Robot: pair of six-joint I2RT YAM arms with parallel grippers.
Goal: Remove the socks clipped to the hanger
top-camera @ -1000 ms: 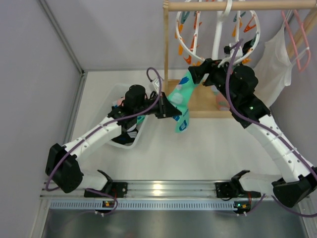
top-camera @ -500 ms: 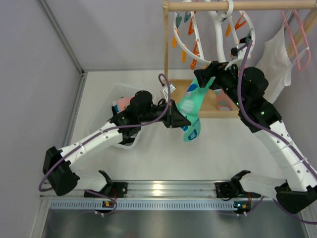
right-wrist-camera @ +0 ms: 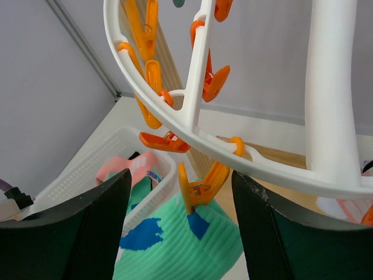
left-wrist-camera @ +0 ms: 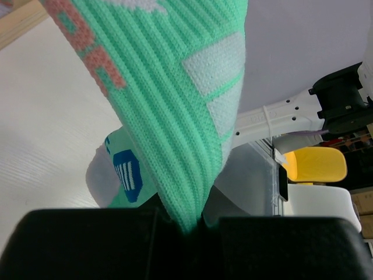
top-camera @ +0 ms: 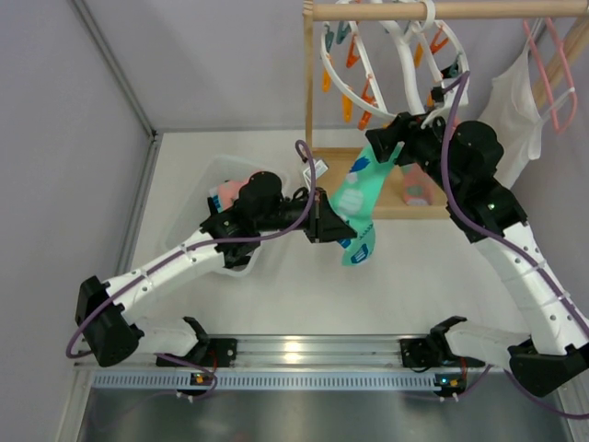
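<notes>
The white ring hanger [top-camera: 405, 46] hangs from the wooden rod, with orange and teal clips. One orange clip [right-wrist-camera: 201, 184] still grips the top of a green sock with blue patches [top-camera: 357, 198]. My left gripper [top-camera: 324, 223] is shut on that sock's lower part; in the left wrist view the green knit [left-wrist-camera: 175, 116] runs down into the closed jaws. My right gripper [top-camera: 385, 145] is open at the sock's clipped end. In the right wrist view its fingers [right-wrist-camera: 87, 233] stand on either side of the orange clip, apart from it, with the sock [right-wrist-camera: 175, 251] below.
A white mesh basket [top-camera: 210, 175] at the left holds pink and teal socks [top-camera: 230, 191]; it also shows in the right wrist view [right-wrist-camera: 76, 175]. The rack's post [top-camera: 308, 92] and wooden base [top-camera: 386, 203] stand behind. A white garment [top-camera: 511, 101] on a pink wire hanger hangs at the right.
My left gripper has moved right with the sock, pulling it taut. The ring hanger has tilted and swung. My right gripper has shifted slightly right, staying at the clip.
</notes>
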